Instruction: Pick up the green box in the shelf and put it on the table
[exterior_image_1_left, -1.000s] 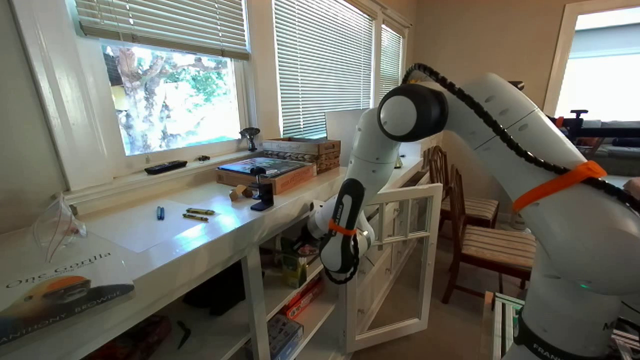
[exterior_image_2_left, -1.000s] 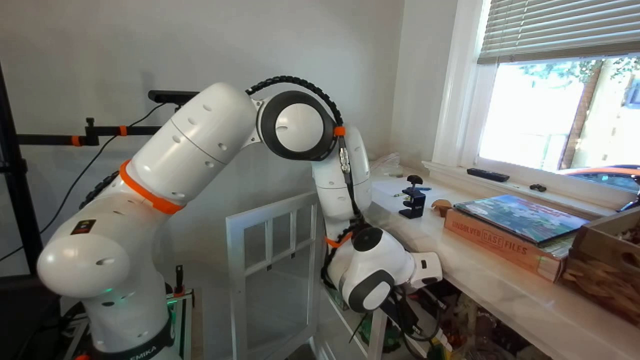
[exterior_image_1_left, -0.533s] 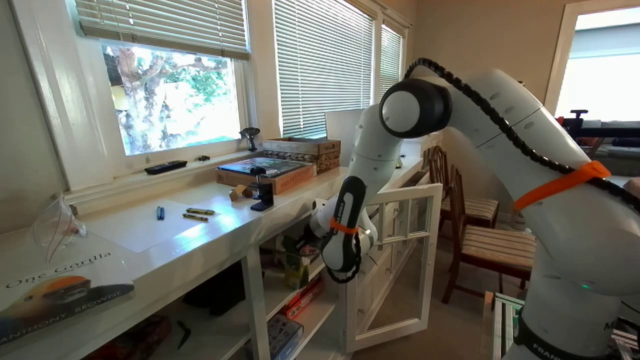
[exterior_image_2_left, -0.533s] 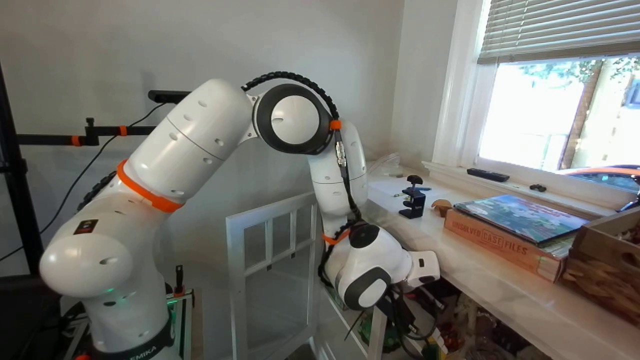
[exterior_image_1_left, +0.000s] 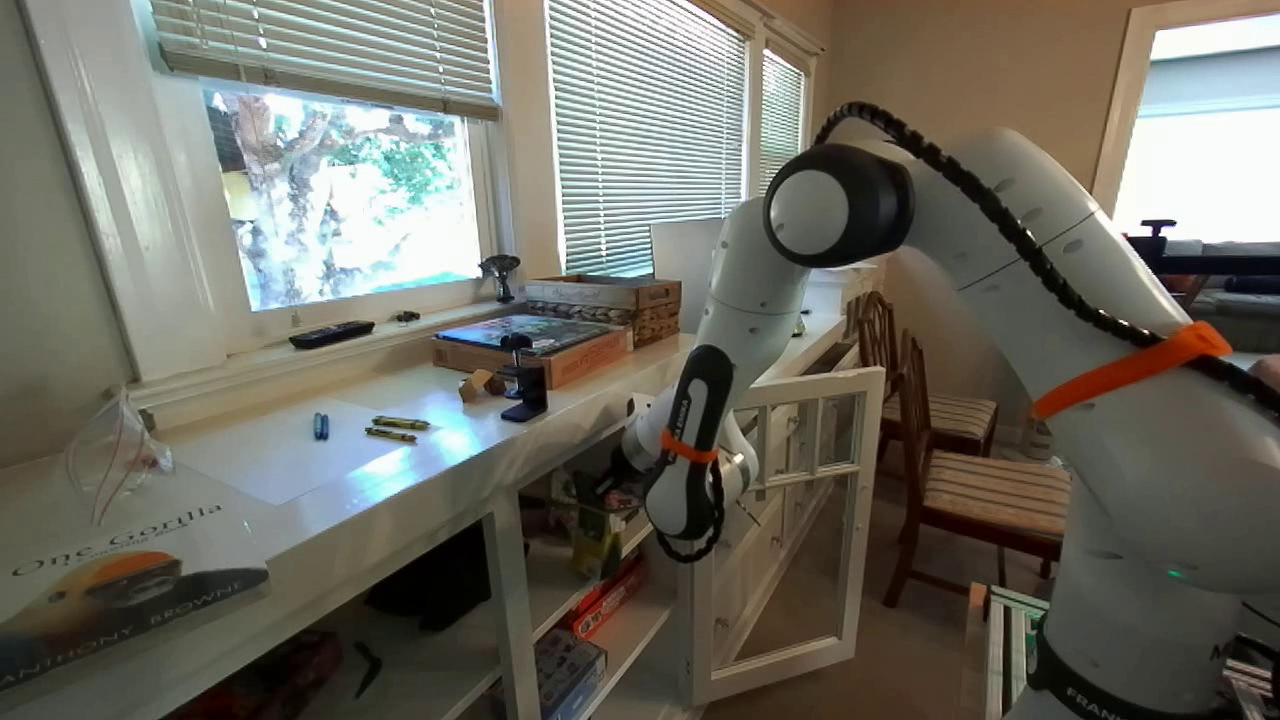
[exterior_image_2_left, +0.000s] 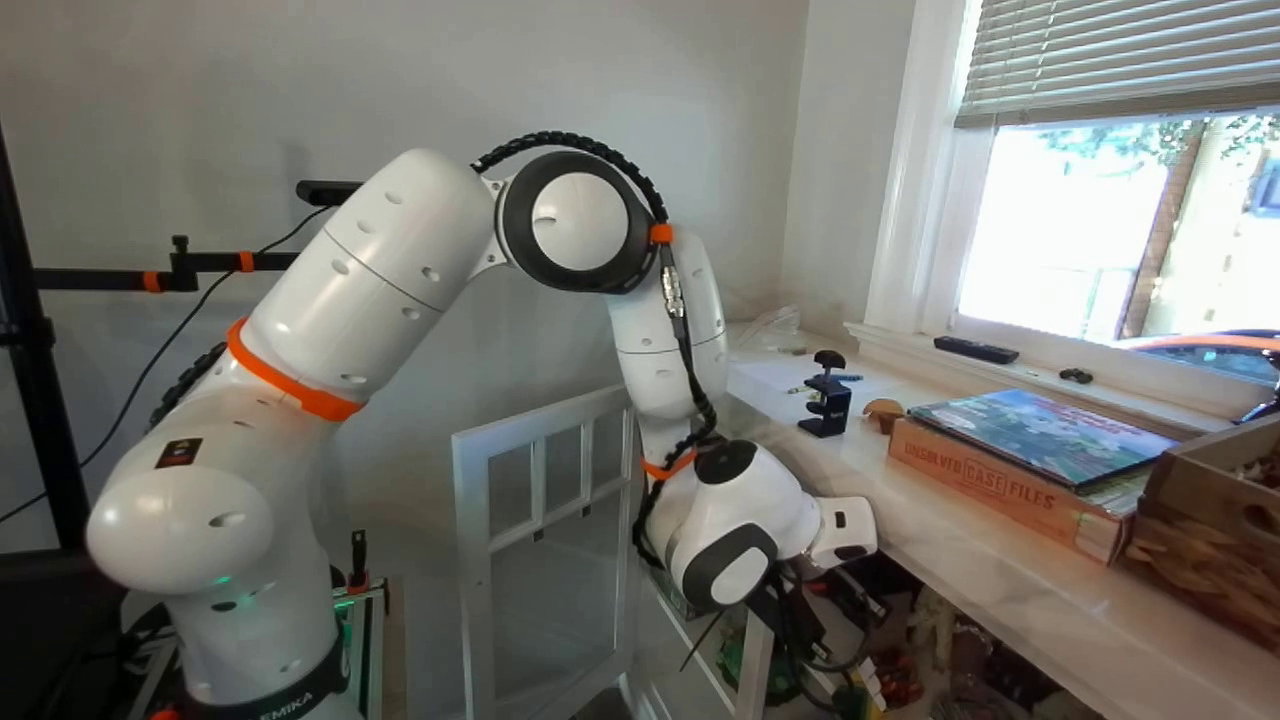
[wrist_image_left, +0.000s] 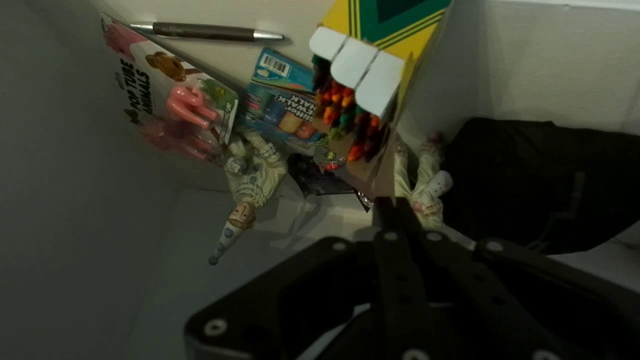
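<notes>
The end effector (wrist_image_left: 394, 202), jaws almost together, pinches an edge of the box (wrist_image_left: 395, 30). In an exterior view, the box is tilted in the shelf (exterior_image_1_left: 515, 610) under the worktop (exterior_image_1_left: 465, 425), left of the door (exterior_image_1_left: 862, 520).

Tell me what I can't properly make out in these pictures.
Green box: far part cut off by the wrist view's top edge.
Rightmost pale figurine: partly hidden behind the gripper in the wrist view.
Dark shape: wrist view, too dark to name, cut off at right.
Book: cut off by an exterior view's left edge.
Small thing near the remote: too small, both exterior views.
</notes>
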